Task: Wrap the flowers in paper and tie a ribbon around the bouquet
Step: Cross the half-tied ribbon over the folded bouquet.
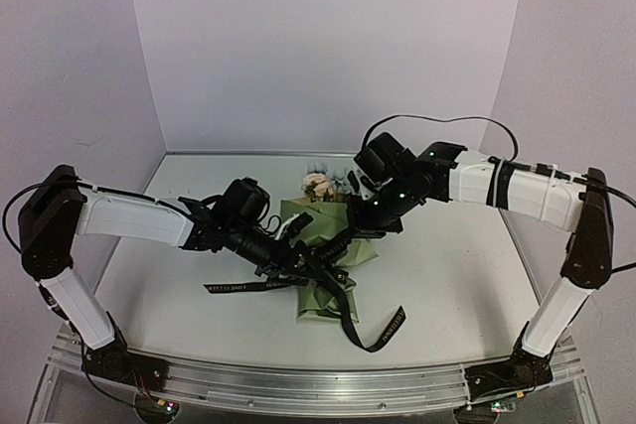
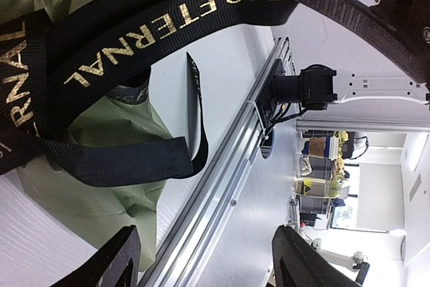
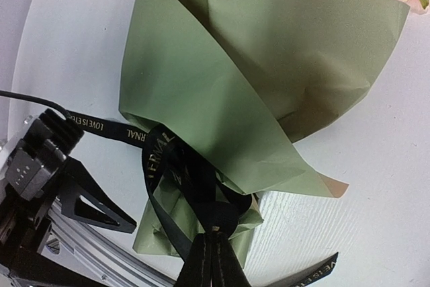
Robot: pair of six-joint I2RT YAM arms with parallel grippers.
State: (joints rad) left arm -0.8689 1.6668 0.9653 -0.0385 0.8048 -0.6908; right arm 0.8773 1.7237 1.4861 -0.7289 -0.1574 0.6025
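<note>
Right wrist view, mid-tie: pinches ribbon (image 3: pixel 158 149) at bouquet (image 3: pixel 269 52) with closed right end effector (image 3: pixel 213 233); holds left end effector (image 2: pixel 205 250) apart, empty. Probably calls next for catching its loose end, pulling snug.

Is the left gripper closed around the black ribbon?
No, the left gripper's fingers stand wide apart, with no ribbon between them.

The left arm reaches in low from the left of the bouquet (image 1: pixel 298 213). The left pincer (image 2: pixel 207 236) sits at the bouquet's near end, fingers spread wide with nothing between them. The right arm bends in from the bouquet's far right, wrist tipped down over it. The right pincer (image 3: pixel 213 257) is clamped tight, its tips pinching the ribbon (image 3: pixel 161 149) at the bouquet's narrow end.
</note>
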